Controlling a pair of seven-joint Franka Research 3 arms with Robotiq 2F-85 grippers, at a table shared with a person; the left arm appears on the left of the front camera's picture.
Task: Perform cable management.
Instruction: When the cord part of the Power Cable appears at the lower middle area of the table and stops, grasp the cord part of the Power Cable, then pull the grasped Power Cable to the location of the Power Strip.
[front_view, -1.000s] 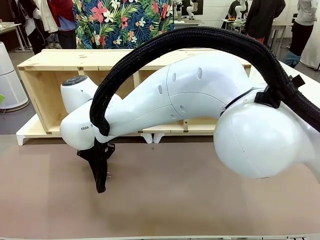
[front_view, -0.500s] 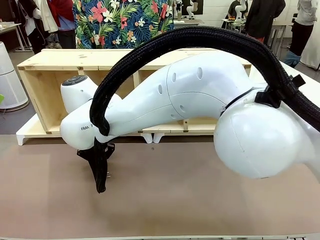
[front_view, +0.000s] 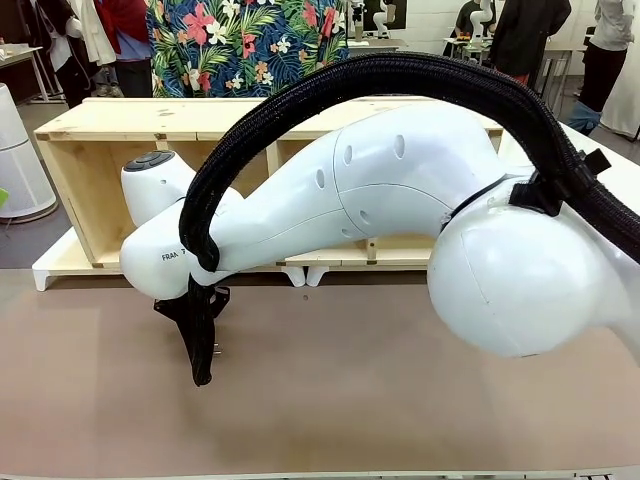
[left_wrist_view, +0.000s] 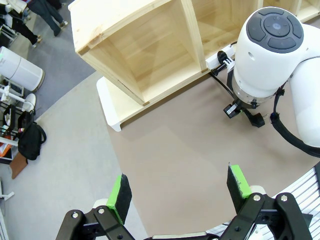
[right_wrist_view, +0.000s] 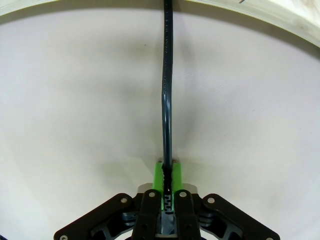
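In the right wrist view my right gripper (right_wrist_view: 167, 176) is shut on the cable (right_wrist_view: 166, 100), a thin glossy black cord. The cord runs straight away from the green pads (right_wrist_view: 159, 175) over the pale table toward the shelf's base. In the left wrist view my left gripper (left_wrist_view: 179, 192) hangs open high above the table with nothing between its fingers. It looks down on the right arm's wrist (left_wrist_view: 267, 45), and the right gripper (left_wrist_view: 244, 111) below that wrist is low over the table. In the front view the right arm (front_view: 400, 190) reaches across to the left in front of the wooden shelf (front_view: 100, 130).
A white power strip (left_wrist_view: 220, 54) lies at the shelf's foot near the right wrist. The thick braided sleeve (front_view: 400, 75) arches over the right arm. A person in a floral shirt (front_view: 240, 45) stands behind the shelf. The brown tabletop (front_view: 350, 400) lies bare in front.
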